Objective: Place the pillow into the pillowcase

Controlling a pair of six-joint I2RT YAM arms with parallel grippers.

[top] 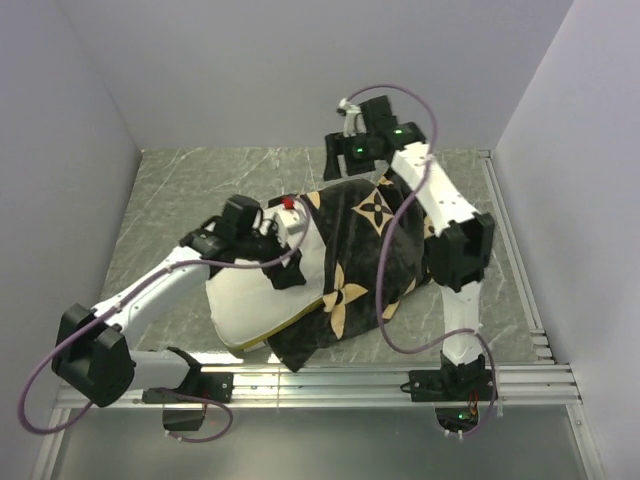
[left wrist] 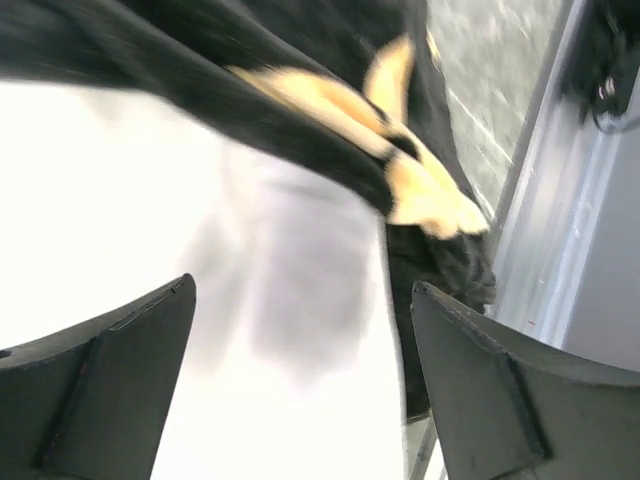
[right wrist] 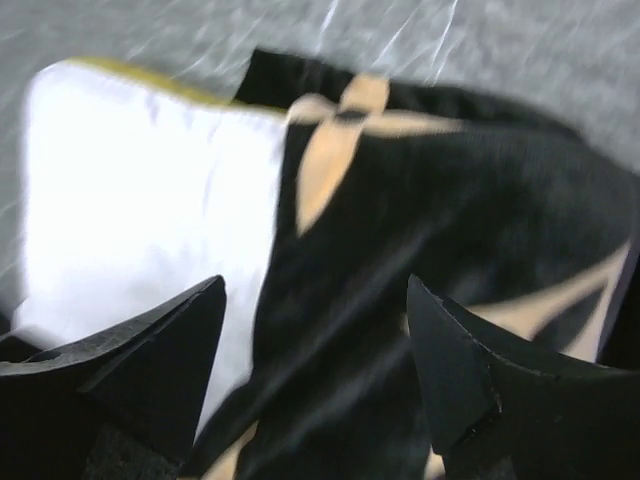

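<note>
Gaping wide, my left pincer [left wrist: 302,288] grips nothing. Between its fingers lies the white pillow [left wrist: 120,200], with the black hem of the pillowcase [left wrist: 180,95] drawn across it. Blur leaves me unsure whether either fingertip touches cloth. My right pincer [right wrist: 315,282] also stands apart and empty, just above the case. Its wrist view catches the yellow band [right wrist: 130,72] along the pillow's edge. From the top camera the whole shows: the pillow is partly sheathed, its bare end jutting toward the table's near-left corner, while the case covers the rest toward the right. The bundle sits close to the near edge of the grey marbled table [top: 180,190], beside a metal rail [top: 330,378]. Plain pale walls [top: 320,70] close three sides.
</note>
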